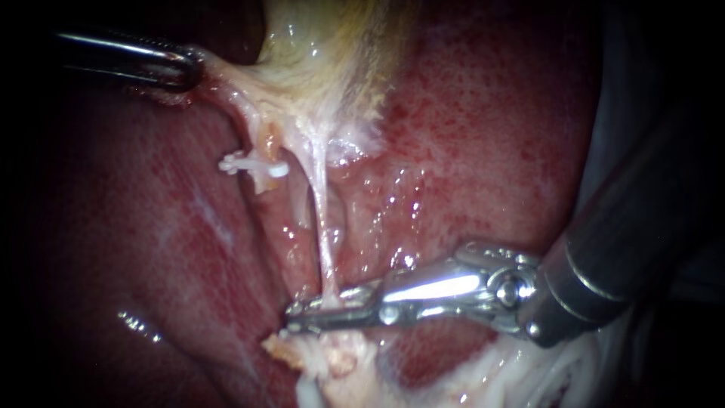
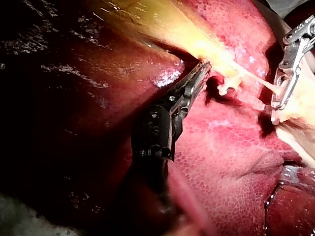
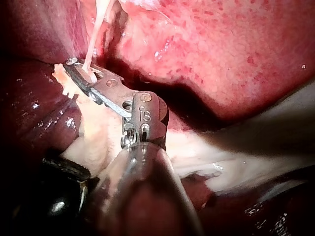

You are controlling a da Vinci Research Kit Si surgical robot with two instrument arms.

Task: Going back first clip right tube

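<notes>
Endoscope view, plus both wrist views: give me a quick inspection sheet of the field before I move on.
Surface: liver wet and glistening; gallbladder held taut.
Job's things: right tube stretched thin, no clip seen on it; white clip sits on the left tube.
Clutter: nothing seen.
Instruments: left instrument shut on the gallbladder's edge; right instrument at the right tube's lower end.
Cables: nothing seen.
Surroundings: pale loose tissue beneath the right instrument; dark beyond.

A surgical setting is indicated: every view is filled by wet liver (image 1: 491, 113), with the gallbladder (image 1: 332, 45) in two of them, reached by the left instrument (image 1: 192, 72) and right instrument (image 1: 302, 313); a clip (image 1: 253, 165) is seen on a tube (image 1: 243, 113).
</notes>
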